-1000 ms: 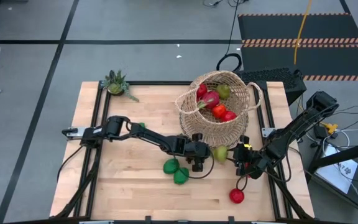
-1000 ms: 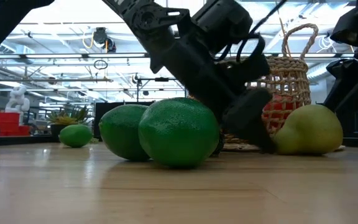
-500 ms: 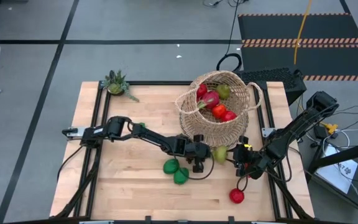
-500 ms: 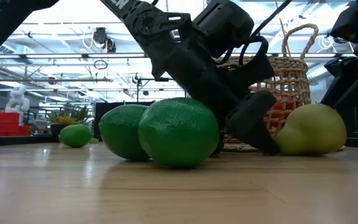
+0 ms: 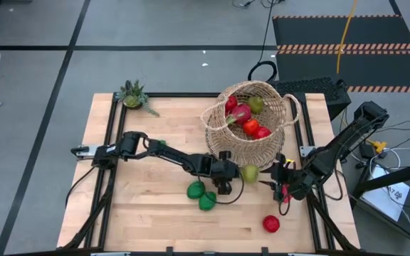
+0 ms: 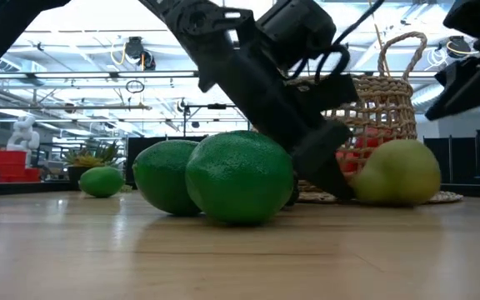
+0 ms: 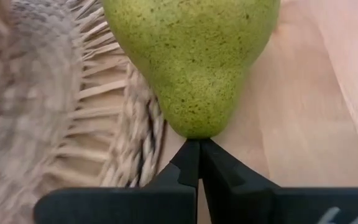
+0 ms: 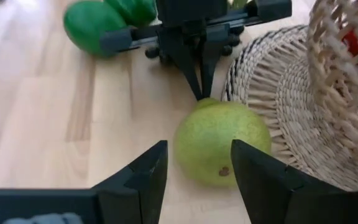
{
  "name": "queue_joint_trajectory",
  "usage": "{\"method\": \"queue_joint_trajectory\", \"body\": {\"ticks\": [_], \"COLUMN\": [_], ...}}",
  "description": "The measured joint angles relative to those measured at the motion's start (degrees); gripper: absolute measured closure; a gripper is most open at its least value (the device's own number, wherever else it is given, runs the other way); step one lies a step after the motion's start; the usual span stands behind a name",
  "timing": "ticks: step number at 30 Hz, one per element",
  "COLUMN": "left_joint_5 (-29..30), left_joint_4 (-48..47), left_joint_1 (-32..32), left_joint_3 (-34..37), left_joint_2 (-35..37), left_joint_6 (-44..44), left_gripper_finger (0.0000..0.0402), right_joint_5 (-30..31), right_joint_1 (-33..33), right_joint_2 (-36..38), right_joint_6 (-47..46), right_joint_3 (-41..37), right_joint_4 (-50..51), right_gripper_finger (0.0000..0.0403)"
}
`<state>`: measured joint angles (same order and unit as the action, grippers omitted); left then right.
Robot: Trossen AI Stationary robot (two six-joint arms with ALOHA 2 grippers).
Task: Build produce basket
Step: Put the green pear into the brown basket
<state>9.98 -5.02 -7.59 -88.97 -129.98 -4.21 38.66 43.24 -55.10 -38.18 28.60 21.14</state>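
Bright, even light is falling from ceiling lamps (image 6: 132,52), which are glaring white in the low view. Soft shadows are lying under the limes (image 6: 240,177). The basket (image 7: 55,99) is blurring close to the left wrist camera.

Hidden, cropped and blurred parts across the four views

The yellow-green speckled pear (image 7: 191,59) is cut off by the left wrist picture's edge, so only its narrow end shows, and the tan woven wicker basket (image 7: 36,106) beside it is a blur there. In the low view the left arm's dark links cover the basket's (image 6: 382,117) near side, and the two large green limes (image 6: 223,175) hide the table behind them. In the right wrist view the limes (image 8: 101,18) are blurred and cropped. From above, the fruits inside the basket (image 5: 248,117) overlap, so their count cannot be told, and the small red fruit (image 5: 270,224) is too small to name.
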Motion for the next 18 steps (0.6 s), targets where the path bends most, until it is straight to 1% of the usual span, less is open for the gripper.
{"method": "queue_joint_trajectory", "body": {"ticks": [5,8,15,18], "left_joint_5": [2.92,4.43,11.88,15.35], "left_joint_4": [-5.78,-6.74,-10.57,-13.26], "left_joint_1": [-0.97,-2.09,-5.53,-7.15], "left_joint_3": [0.0,0.0,-0.04,-0.07], "left_joint_2": [3.08,5.32,10.52,12.55], "left_joint_6": [-0.7,-2.55,-8.94,-13.21], "left_gripper_finger": [0.0397,0.0396,0.0396,0.0396], "right_joint_5": [0.06,0.09,0.1,0.06], "right_joint_1": [0.6,1.25,1.9,1.9], "right_joint_2": [3.25,3.76,3.11,2.26], "right_joint_6": [-0.01,-0.09,-1.95,-3.11], "right_joint_3": [0.0,0.0,0.02,0.04], "right_joint_4": [-0.4,-0.39,-0.81,-0.81], "right_gripper_finger": [0.0232,0.0232,0.0232,0.0232]}}
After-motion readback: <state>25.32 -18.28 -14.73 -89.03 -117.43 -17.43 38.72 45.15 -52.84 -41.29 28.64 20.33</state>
